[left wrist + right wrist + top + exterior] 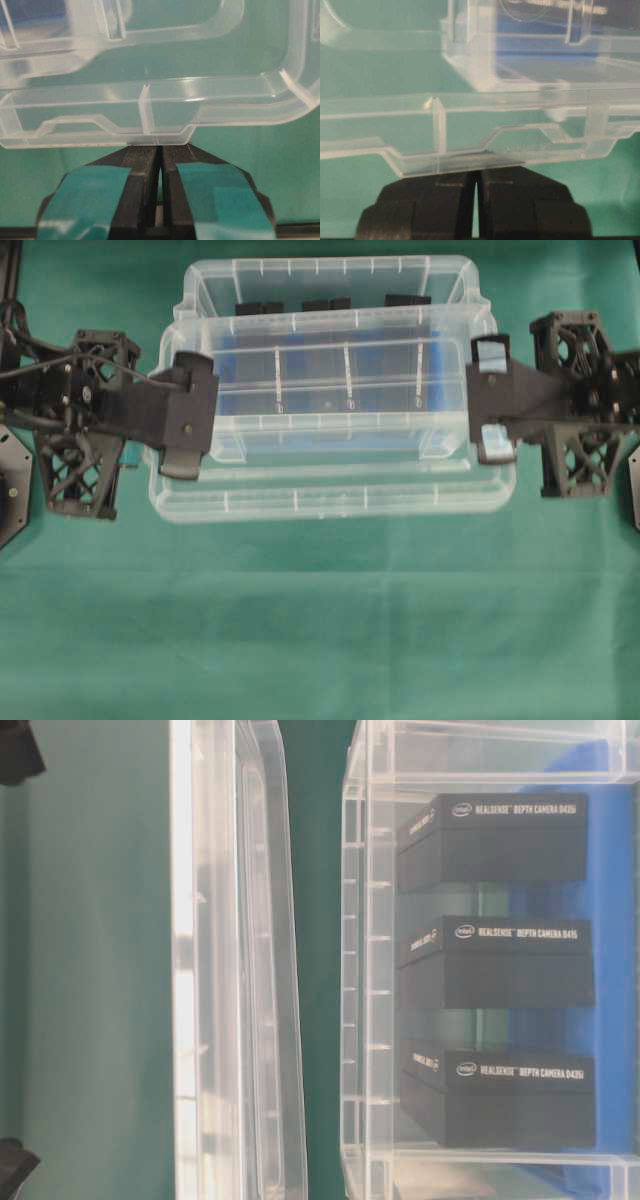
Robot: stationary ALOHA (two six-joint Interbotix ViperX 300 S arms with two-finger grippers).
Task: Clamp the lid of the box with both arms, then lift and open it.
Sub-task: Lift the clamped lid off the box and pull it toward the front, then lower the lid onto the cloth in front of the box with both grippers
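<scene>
Teal-taped fingers [95,200] of the left pincer [159,155] fill the foreground of its wrist view, pressed nearly together on the short-edge tab of the lid [150,95]. Right pincer [476,175], black with pale patches, pinches the opposite short edge the same way. Opposed grips at the two ends keep the flat panel level and stop it twisting.

Overhead: lid [340,390] [330,502] hangs between the two arms, offset toward the near side of the box, so the far wall and the three black blocks [330,305] show beyond it. Table-level view shows the lid [240,970] standing clear of the box [365,970], green counter [315,870] visible in the gap. Box sits on the counter, blue floor [610,970] under the blocks.

Judgement: clamp done, lift done, lid being carried off. Through clear plastic on clear plastic the overhead view cannot settle the lid's height; only the side view does.

Risk: thin tabs, narrow bite; uneven arm travel could flex or slip the lid.
</scene>
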